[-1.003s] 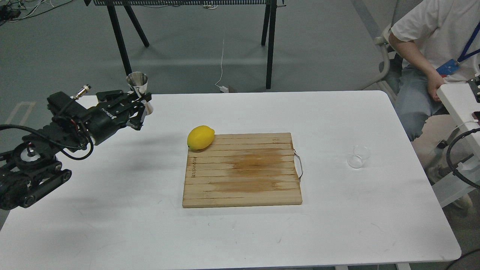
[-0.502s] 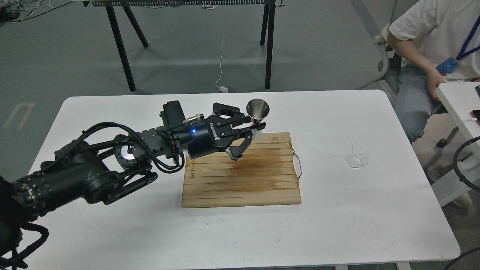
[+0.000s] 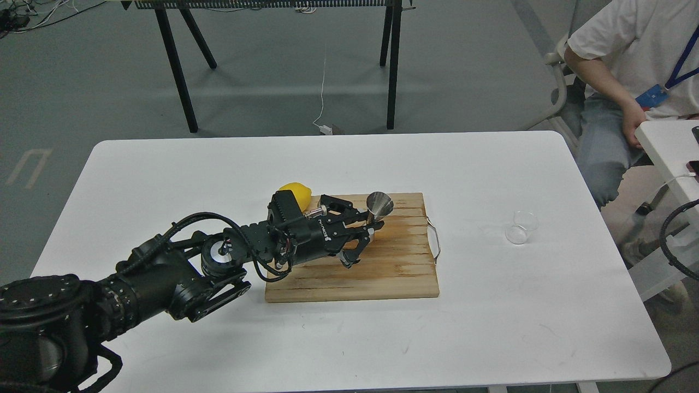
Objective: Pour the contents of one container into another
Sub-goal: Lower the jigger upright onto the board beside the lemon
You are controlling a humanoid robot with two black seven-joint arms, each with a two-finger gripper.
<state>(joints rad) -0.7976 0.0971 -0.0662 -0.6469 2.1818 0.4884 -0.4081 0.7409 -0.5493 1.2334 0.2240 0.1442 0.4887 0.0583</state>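
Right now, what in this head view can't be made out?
- Whether the glass cup holds any liquid: too small and clear.
- Most of the lemon: hidden behind the left arm.
- Whether the jigger touches the cutting board: its lower half is hidden by the left hand.
- The right hand: outside the view.
- The seated person: head cut off by the top edge.

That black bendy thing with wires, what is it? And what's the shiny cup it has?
That is a robot's arm. The picture comes from the robot's own head, looking down at a white table. The arm you see is its left one, and the claw at its end is the left gripper. It is pinching a small steel measuring cup called a jigger, held upright over a wooden cutting board. A yellow lemon peeks out behind the arm. Off to the right sits a little clear glass cup. A person sits beside the table.
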